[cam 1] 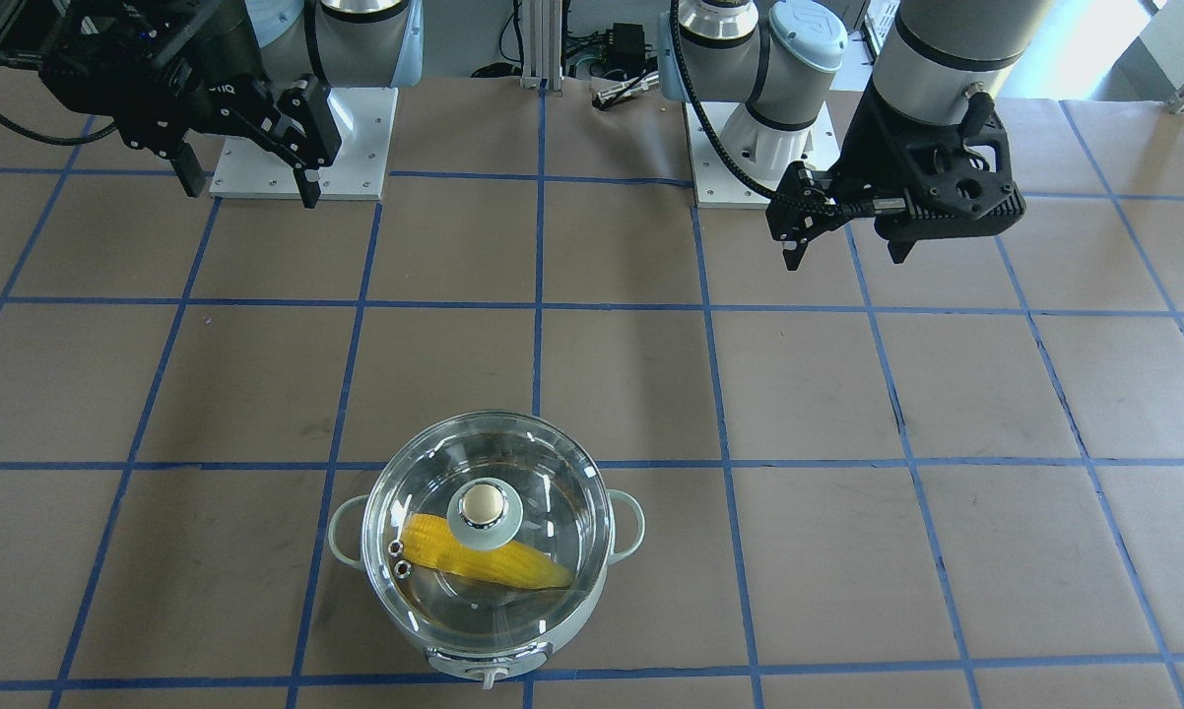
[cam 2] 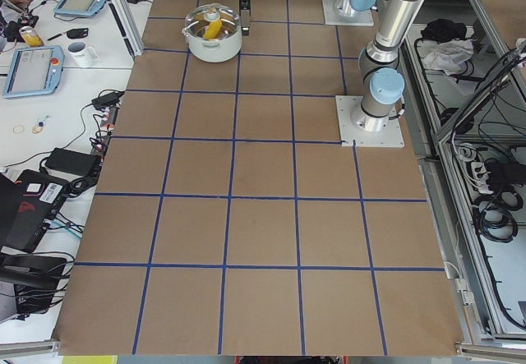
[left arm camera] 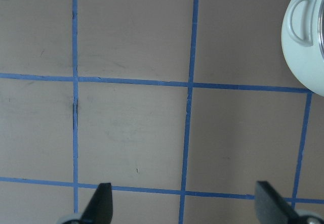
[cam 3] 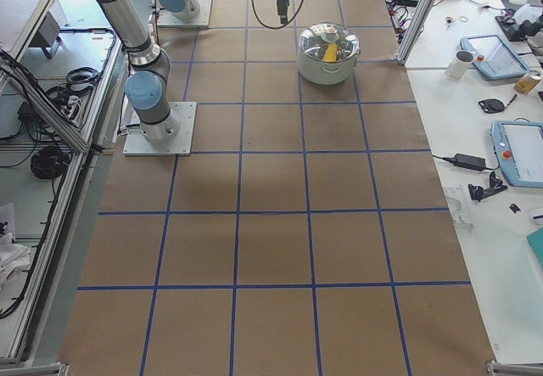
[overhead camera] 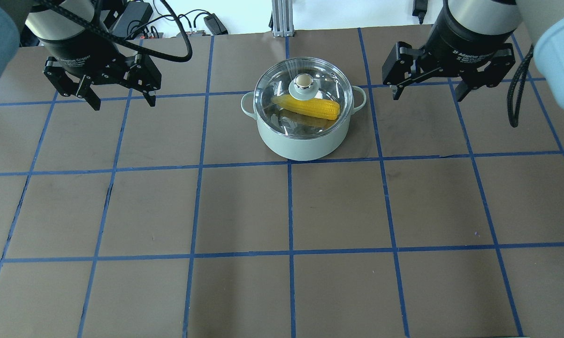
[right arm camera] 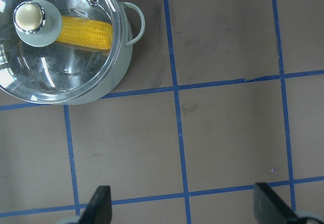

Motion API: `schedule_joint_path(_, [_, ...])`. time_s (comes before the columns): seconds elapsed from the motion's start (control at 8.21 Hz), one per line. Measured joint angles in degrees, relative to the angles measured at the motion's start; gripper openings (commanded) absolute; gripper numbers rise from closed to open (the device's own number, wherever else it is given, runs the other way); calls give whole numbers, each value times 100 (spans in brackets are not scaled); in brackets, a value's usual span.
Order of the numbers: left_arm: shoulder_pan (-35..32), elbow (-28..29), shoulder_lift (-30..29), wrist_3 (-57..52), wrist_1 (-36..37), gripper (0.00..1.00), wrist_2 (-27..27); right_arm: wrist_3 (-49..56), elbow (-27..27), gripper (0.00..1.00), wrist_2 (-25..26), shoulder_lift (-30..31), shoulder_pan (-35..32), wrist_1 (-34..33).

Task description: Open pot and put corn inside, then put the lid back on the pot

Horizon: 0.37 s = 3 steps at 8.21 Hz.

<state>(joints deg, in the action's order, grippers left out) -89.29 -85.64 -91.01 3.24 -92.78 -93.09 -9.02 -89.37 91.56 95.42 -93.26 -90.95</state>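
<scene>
Toward the far middle of the table [overhead camera: 244,211]: mint-green pot [overhead camera: 301,141], glass lid [overhead camera: 277,87] seated on its rim, yellow corn [overhead camera: 310,107] lying inside under the glass. Left claw [overhead camera: 121,103] spread wide and empty, hanging well apart from the pot on one side. Right claw [overhead camera: 427,96] likewise wide and empty on the other.

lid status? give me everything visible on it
The lid is a round clear glass dome with a pale green centre base, a metallic gold-beige knob and two small holes near its edge. It sits level and closed on the pot, covering the whole opening. The corn shows through the glass beneath it. Light reflections streak the glass. Nothing grips it: the left end effector and right end effector are both open, off to either side.
</scene>
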Motion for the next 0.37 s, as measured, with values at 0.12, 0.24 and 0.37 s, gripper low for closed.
schedule_joint_path(0.12, [-1,2,-2,-2,2,100,-10,28,-1,100,0,2,1,10])
schedule_joint_path(0.24, [-1,2,-3,-9,1,100,-15,65,-1,100,1,2,5,13])
schedule_joint_path(0.37, [-1,3,-9,-12,-1,100,-20,86,-1,100,2,3,5,15])
